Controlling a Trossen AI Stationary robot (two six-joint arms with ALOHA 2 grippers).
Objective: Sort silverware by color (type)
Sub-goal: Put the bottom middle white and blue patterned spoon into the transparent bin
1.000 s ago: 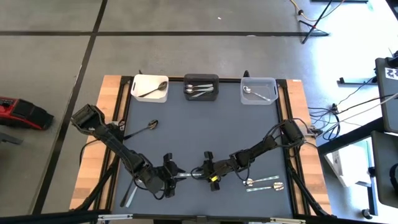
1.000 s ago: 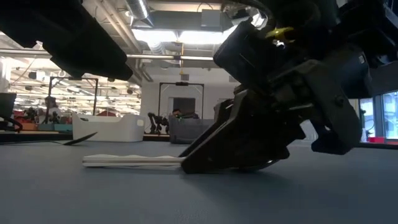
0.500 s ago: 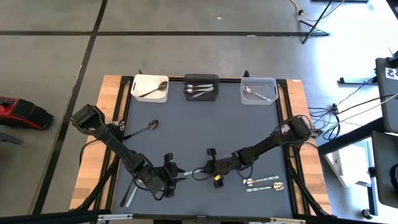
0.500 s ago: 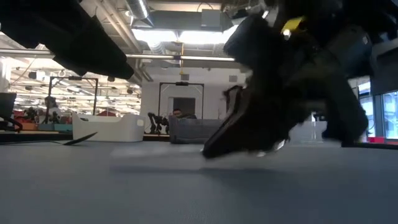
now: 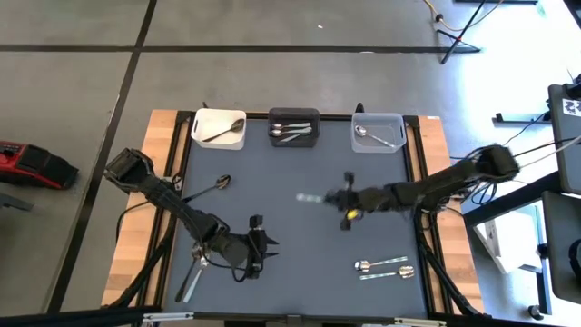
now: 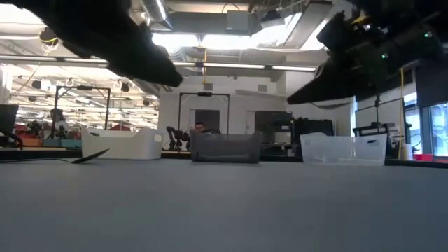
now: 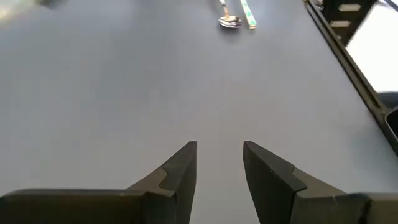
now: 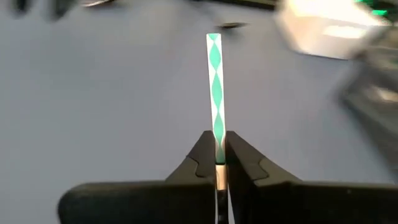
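My right gripper [image 5: 330,198] [image 8: 217,142] hangs over the table's middle, shut on a slim piece of silverware with a green-and-white patterned handle [image 8: 216,87]. My left gripper [image 5: 260,247] [image 7: 219,163] stands open near the front left, nothing between its fingers. Two patterned-handled spoons [image 5: 383,269] lie flat at the front right. A dark spoon [image 5: 216,186] lies at the left. A silver piece [image 5: 193,274] lies by the left edge. A white bin [image 5: 219,128], a black bin [image 5: 293,126] and a clear bin [image 5: 378,133] along the far edge each hold spoons. My right gripper pinches the patterned handle [image 8: 217,144] between its two fingers. The fingers point roughly level toward the table's left and lie along the piece. Its long patterned end juts out past the fingertips, lifted clear of the table; its other end is hidden between the fingers.
Wooden rails [image 5: 162,163] flank the grey mat. Bare mat [image 5: 300,163] lies between the bins and both grippers. In the low view the bins [image 6: 225,147] stand across the far side, and both arms hang above the mat.
My right gripper has shut on the patterned piece that lay on the mat near the front middle. It has lifted the piece clear and carried it up and toward the table's far right. The spot between the two grippers is now bare.
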